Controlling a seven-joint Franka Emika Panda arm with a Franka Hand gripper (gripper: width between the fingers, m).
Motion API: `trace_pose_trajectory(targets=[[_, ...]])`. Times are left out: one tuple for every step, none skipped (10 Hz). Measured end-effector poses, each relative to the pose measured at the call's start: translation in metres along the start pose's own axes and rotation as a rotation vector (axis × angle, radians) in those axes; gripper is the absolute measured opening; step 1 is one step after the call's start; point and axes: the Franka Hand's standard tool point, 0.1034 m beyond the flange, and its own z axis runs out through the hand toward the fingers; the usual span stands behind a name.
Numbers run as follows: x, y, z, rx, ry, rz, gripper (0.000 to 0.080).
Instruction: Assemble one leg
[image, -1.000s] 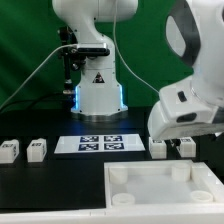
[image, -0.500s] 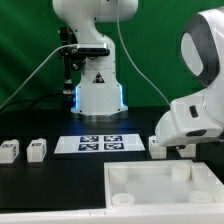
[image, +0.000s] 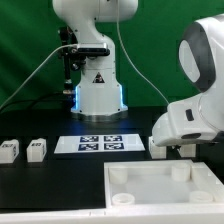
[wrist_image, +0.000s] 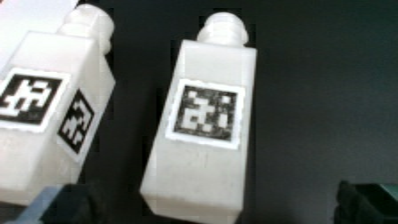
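In the wrist view two white legs lie side by side on the black table, each with a black-and-white tag. My gripper (wrist_image: 217, 206) is open. Its dark fingertips (wrist_image: 61, 205) stand either side of the near end of the middle leg (wrist_image: 210, 120) without touching it. The second leg (wrist_image: 54, 100) lies just beside it, outside the jaws. In the exterior view my gripper (image: 172, 150) is low over the table at the right, with two legs (image: 156, 147) showing beneath it. Two more legs (image: 10, 151) (image: 37, 150) lie at the left.
The large white panel (image: 150, 196) with round corner sockets lies at the front. The marker board (image: 100, 143) lies in the middle before the robot base (image: 98, 95). A green backdrop stands behind.
The arm has come down a little, still over the two right-hand legs. In the last half second it barely moved.
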Motion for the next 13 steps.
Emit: trace_pose_trajectory(targets=[[0.000,0.002,0.006,0.005,-0.013,0.024,0.0649],[-0.001,0.002,0.012,0.003,-0.024,0.030,0.0649],[-0.001,0.001,0.016,0.000,-0.031,0.035,0.0649],[-0.001,0.000,0.017,-0.001,-0.033,0.034,0.0649],[-0.001,0.000,0.017,-0.001,-0.033,0.032,0.0649],[-0.001,0.001,0.017,-0.001,-0.033,0.032,0.0649],[-0.001,0.001,0.017,-0.001,-0.033,0.032,0.0528],[-0.001,0.001,0.017,-0.001,-0.033,0.032,0.0393],[-0.001,0.001,0.017,-0.001,-0.033,0.032,0.0393],[-0.001,0.001,0.017,-0.001,-0.033,0.032,0.0291],[-0.001,0.001,0.017,-0.001,-0.033,0.032,0.0291],[-0.001,0.001,0.017,-0.001,-0.033,0.032,0.0291],[-0.001,0.001,0.017,-0.001,-0.033,0.032,0.0291]])
